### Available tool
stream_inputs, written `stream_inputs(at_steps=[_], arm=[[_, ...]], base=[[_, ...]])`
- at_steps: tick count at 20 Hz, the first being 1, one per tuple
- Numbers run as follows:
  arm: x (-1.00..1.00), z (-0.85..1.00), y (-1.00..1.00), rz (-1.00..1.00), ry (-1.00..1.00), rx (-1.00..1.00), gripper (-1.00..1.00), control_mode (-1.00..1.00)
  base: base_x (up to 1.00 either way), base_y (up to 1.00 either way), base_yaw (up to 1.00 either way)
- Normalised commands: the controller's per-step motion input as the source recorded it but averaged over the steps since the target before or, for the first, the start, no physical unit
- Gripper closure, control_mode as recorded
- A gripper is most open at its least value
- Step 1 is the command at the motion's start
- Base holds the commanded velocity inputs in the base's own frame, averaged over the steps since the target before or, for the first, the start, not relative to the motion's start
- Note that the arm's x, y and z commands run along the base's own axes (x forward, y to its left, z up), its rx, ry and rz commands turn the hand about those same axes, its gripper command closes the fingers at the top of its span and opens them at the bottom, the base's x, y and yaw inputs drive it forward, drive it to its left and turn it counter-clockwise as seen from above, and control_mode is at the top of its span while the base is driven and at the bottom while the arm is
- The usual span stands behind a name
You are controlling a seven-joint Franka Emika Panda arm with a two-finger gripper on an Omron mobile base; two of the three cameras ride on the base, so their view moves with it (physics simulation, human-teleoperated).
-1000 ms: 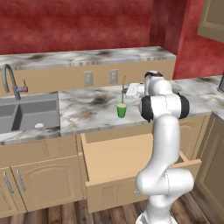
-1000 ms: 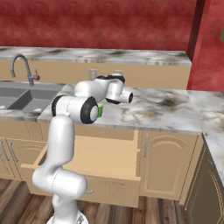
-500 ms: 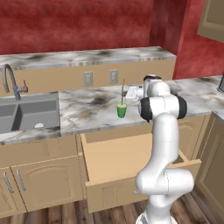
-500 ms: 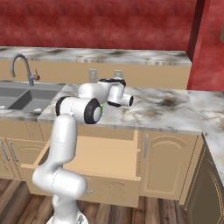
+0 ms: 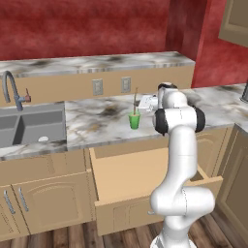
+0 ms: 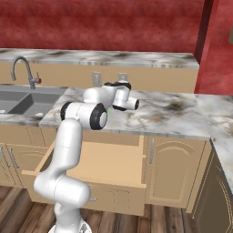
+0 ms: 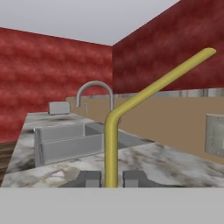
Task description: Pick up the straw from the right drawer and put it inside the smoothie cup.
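Note:
The green smoothie cup (image 5: 134, 121) stands on the marble counter (image 5: 97, 121), just left of my wrist. The thin dark straw (image 5: 135, 99) rises upright out of it. My gripper (image 5: 144, 102) is level with the straw's upper half, right beside it. In the hand view the straw (image 7: 111, 144) looks yellow and bent, standing between my fingertips (image 7: 89, 178) with a narrow gap on each side, so the gripper (image 7: 112, 178) is slightly open around it. In the right base view my arm hides nearly the whole cup (image 6: 106, 110). The right drawer (image 5: 145, 174) stands pulled out below the counter.
A sink (image 5: 29, 126) with a curved faucet (image 5: 10, 89) lies to the left. Two wall outlets (image 5: 111, 86) sit on the backsplash behind the cup. The open drawer (image 6: 104, 164) juts out in front of my base. Cabinet doors (image 5: 43, 203) flank it.
The hand dipped a little and drew slightly leftwards a second ago, and is still creeping that way. The straw stays upright in the cup.

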Motion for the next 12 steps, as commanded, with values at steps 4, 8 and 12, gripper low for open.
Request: stream_inputs(at_steps=[4,8,12], arm=[[-0.09,0.00,0.00,0.00,0.00,0.00,1.00,-1.00],[-0.41,0.00,0.00,0.00,0.00,-0.01,1.00,-1.00],[-0.36,0.00,0.01,0.00,0.00,-0.03,1.00,-1.00]], base=[[0.00,0.00,0.00],[0.00,0.00,0.00],[0.00,0.00,0.00]])
